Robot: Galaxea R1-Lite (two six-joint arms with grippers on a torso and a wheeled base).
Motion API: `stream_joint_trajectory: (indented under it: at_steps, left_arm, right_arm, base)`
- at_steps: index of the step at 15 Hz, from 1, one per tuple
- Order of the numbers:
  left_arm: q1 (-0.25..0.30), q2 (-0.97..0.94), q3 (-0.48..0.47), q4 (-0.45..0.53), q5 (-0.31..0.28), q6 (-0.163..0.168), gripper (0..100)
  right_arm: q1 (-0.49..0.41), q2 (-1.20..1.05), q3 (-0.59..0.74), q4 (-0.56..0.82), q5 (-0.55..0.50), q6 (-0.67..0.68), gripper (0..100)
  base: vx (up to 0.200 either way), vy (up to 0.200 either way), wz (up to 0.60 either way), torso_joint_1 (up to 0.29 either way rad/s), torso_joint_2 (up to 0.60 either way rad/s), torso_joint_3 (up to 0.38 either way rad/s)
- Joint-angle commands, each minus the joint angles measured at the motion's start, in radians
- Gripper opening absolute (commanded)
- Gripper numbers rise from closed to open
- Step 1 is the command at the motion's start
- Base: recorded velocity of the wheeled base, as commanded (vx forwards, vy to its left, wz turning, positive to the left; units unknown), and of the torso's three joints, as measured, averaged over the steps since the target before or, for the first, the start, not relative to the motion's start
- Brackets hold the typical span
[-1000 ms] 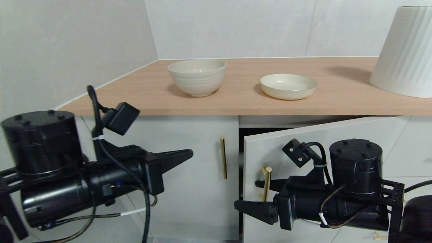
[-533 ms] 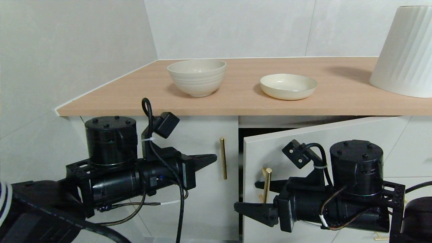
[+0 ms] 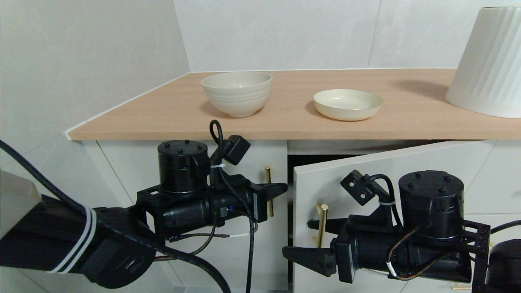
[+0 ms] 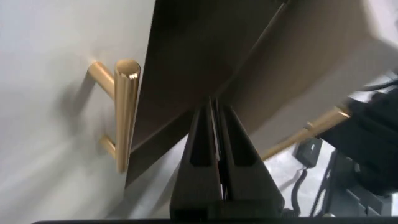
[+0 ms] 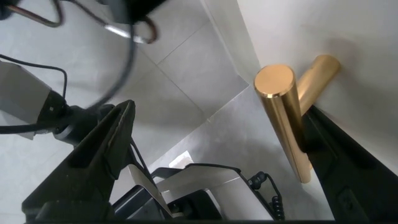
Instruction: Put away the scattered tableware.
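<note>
Pale tiled walls back a wooden surface [image 3: 293, 124] that carries the tableware. A deep bowl [image 3: 237, 92] stands toward its left end and a shallow dish [image 3: 347, 103] near the middle, both set back from the front edge and untouched. A white ribbed shade [image 3: 488, 65] stands at the right end.

Under the front edge, the left cabinet door [image 3: 130, 162] is shut and the right door [image 3: 366, 162] stands ajar.

Over the last second the left arm has swung in from the side. Now the left gripper [image 3: 281, 188], its fingers pressed together on nothing, points at the seam just beside the left door's gold handle [image 3: 267, 175].

The right gripper [image 3: 297, 237] has not moved. It is spread wide around the right door's handle [image 3: 321, 221] without clamping it, and that door's angle is unchanged.

Judging from this, the work is at the cabinet-opening stage. The left arm looks set to reach into the gap and push the right door, and neither dish can go inside until the doors open wider.
</note>
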Motion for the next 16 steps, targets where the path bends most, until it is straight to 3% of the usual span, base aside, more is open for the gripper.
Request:
stream_joint_trajectory:
  at_steps: [1, 4, 11, 16]
  left_arm:
    - [-0.019, 0.045, -0.010, -0.023, -0.002, 0.000, 0]
    - [-0.059, 0.111, -0.068, -0.052, 0.009, 0.000, 0]
    - [-0.099, 0.131, -0.073, -0.106, 0.011, -0.003, 0]
    - [-0.114, 0.129, -0.079, -0.112, 0.011, -0.006, 0]
  right_arm:
    - [0.002, 0.003, 0.001, 0.001, 0.001, 0.001, 100]
    - [0.002, -0.005, 0.009, 0.001, 0.001, -0.002, 100]
    - [-0.004, -0.007, 0.010, 0.001, -0.004, -0.007, 100]
    - [-0.119, -0.025, 0.029, -0.005, -0.008, -0.010, 100]
  base:
    - [0.000, 0.000, 0.00, 0.000, 0.00, 0.000]
    - [0.000, 0.000, 0.00, 0.000, 0.00, 0.000]
    - [0.000, 0.000, 0.00, 0.000, 0.00, 0.000]
    - [0.000, 0.000, 0.00, 0.000, 0.00, 0.000]
